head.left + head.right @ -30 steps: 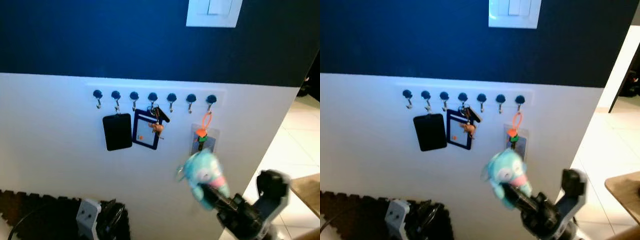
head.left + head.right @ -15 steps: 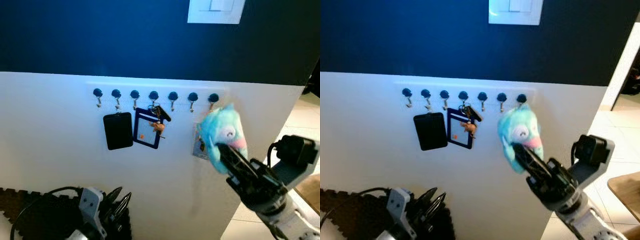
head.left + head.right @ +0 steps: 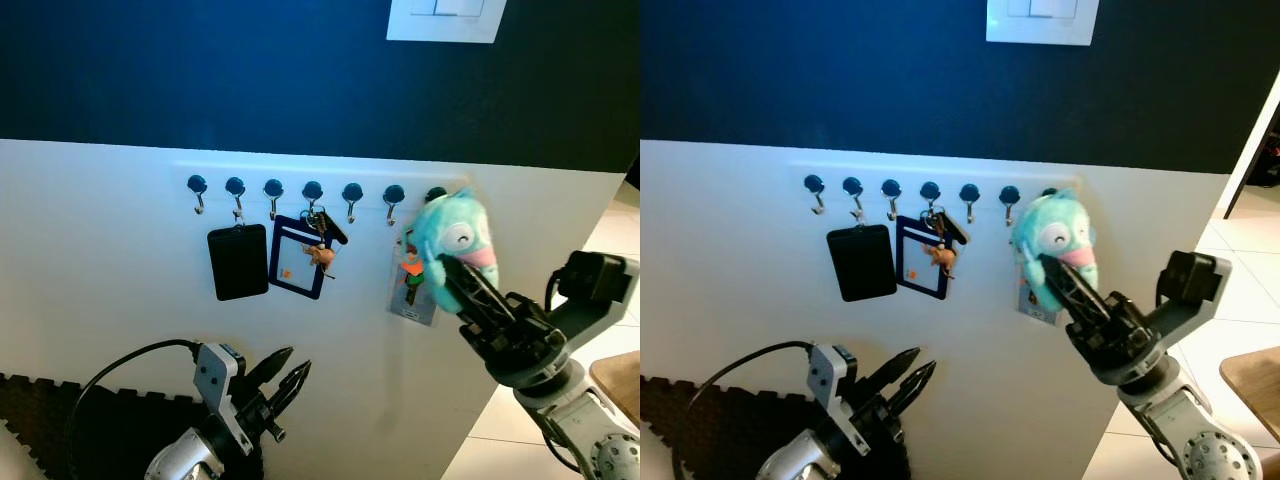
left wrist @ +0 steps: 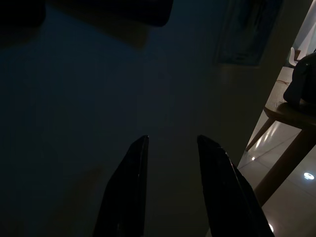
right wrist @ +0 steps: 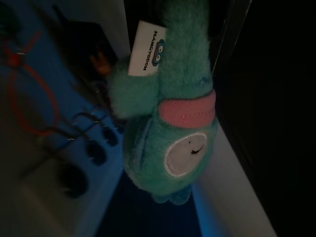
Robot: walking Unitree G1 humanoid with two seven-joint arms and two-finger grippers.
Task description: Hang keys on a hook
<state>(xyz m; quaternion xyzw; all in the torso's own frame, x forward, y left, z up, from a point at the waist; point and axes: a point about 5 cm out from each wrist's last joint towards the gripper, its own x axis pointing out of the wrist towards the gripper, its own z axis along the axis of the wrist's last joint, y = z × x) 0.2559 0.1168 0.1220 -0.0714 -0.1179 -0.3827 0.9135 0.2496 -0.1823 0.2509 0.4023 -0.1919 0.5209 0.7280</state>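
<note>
The right gripper [image 3: 462,275], clamped on a teal plush keychain [image 3: 452,235], holds it just beside the rightmost hook [image 3: 434,194]; the left gripper [image 3: 285,372] hangs parted.

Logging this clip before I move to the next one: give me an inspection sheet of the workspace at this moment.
Surface: white wall panel under a dark blue wall, with a row of seven hooks.
Job's things: teal plush keychain raised beside the rightmost hook; whether it hangs there cannot be told.
Clutter: black card holder, blue badge holder with keys, clear badge with an orange tag.
Grippers: right gripper shut on the plush; left gripper open, low and idle.
Cables: black cable looping from the left arm.
Surroundings: light switch, tiled floor, dark floor mat.
</note>
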